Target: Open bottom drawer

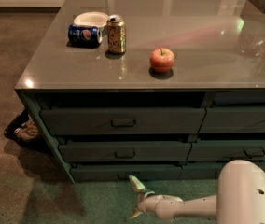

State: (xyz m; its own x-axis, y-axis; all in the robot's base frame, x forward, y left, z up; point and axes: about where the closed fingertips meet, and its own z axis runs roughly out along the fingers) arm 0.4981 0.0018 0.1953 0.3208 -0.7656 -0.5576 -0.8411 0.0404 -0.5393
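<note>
The white two-finger claw (134,198) hangs low with its fingers spread open, just before the closed, slim, dark grey-green bottom drawer (100,172)

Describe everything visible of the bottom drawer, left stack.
The bottom drawer is the lowest, slimmest front of the left stack: dark grey-green, matte, with a small rectangular pull at its centre. It looks shut; none of its inside shows. It sits just above the floor, under a taller drawer. The gripper, open, hangs low just in front of the pull; whether it touches is unclear.
</note>
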